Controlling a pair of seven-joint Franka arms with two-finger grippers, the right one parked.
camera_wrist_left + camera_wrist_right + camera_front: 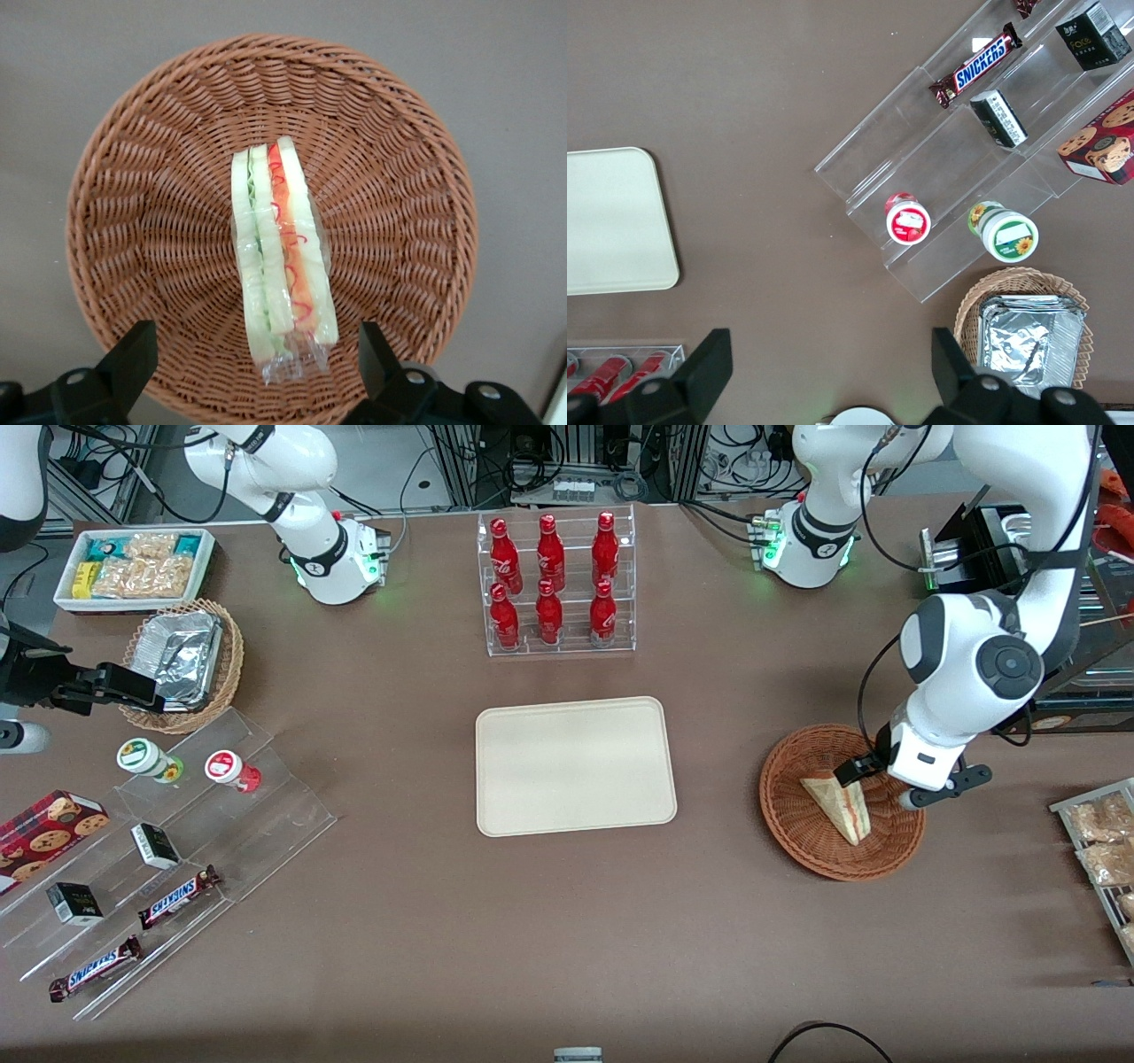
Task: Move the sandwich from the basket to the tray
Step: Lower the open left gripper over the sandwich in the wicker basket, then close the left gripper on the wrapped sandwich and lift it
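Here, spread-fingered gripper (252, 363) hovers over soft, light, film-wrapped triangular white-bread sandwich (279, 257) mid-floor in round reddish-brown wicker basket (115, 177); pinch gently across flat bread faces.

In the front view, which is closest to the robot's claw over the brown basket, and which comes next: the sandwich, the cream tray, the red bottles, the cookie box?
The gripper hangs open over the basket.
1. Sandwich: in the basket, right under the gripper.
2. Tray: mid-table, beside the basket.
3. Red bottles: in the clear rack, farther from the camera than the tray.
4. Cookie box: at the table's left edge.
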